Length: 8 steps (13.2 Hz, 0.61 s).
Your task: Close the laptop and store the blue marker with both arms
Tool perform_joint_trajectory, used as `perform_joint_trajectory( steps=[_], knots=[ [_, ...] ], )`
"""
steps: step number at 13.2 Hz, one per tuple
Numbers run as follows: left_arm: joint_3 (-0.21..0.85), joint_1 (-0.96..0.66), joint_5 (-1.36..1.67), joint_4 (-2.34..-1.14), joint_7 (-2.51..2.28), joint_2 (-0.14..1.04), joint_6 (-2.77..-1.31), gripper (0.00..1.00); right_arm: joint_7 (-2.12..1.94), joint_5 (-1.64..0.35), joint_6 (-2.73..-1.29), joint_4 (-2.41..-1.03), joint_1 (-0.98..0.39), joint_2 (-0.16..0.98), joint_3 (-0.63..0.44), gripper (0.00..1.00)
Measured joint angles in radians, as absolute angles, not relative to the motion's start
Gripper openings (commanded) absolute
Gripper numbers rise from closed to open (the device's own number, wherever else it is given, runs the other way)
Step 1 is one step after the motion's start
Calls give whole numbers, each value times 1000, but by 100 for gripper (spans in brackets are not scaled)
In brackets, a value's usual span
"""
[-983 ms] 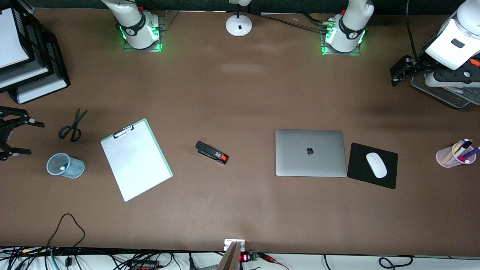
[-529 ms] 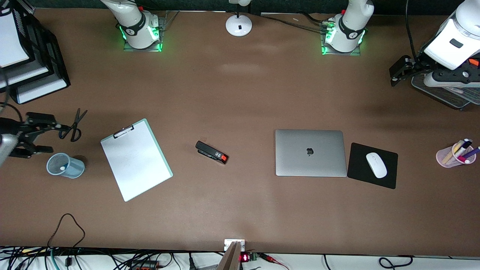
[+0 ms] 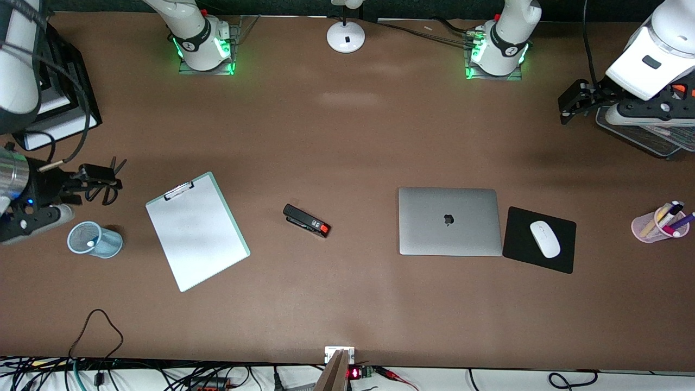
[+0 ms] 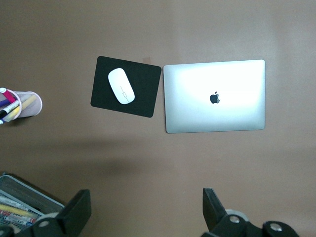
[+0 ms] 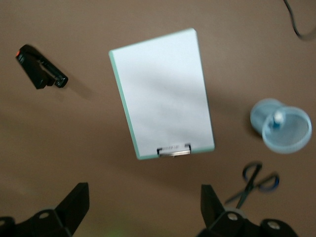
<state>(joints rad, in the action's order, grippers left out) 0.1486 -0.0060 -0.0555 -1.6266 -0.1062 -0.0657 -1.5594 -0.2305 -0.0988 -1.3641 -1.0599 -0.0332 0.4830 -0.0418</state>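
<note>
The laptop lies shut and flat on the table, silver lid up with the dark apple logo; it also shows in the left wrist view. The blue marker stands in a light-blue mesh cup at the right arm's end of the table, with only its whitish end showing; it also shows in the right wrist view. My right gripper is open and empty over the scissors. My left gripper is open and empty beside a mesh tray.
A clipboard and a black stapler lie between the cup and the laptop. Scissors lie under the right gripper. A black mouse pad with a white mouse, a pink pen cup, a mesh tray and stacked trays are also here.
The right arm has swung in from the table's end, and its gripper has moved over the scissors. The left gripper has barely moved. The laptop has not moved.
</note>
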Motion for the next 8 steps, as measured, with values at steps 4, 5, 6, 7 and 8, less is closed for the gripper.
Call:
perform_joint_trajectory(
  steps=[4,5,6,7,8],
  knots=[
    [149,-7,-55,-1628,-106,-65,-1559,100,-83,-10,-1309,-1098,-28,397,-54,100],
    [149,-7,-55,-1628,-106,-65,-1559,100,-77,4,-1317,-1129,-23,368,-57,100],
    [149,-7,-55,-1628,-106,-65,-1559,100,-77,10,-1344,-1164,-13,337,-60,100],
    [149,-7,-55,-1628,-106,-64,-1559,100,-76,10,-1374,-1204,-3,306,-65,100],
    [149,-7,-55,-1628,-106,-64,-1559,100,-75,10,-1387,-1240,3,277,-69,100]
  ],
)
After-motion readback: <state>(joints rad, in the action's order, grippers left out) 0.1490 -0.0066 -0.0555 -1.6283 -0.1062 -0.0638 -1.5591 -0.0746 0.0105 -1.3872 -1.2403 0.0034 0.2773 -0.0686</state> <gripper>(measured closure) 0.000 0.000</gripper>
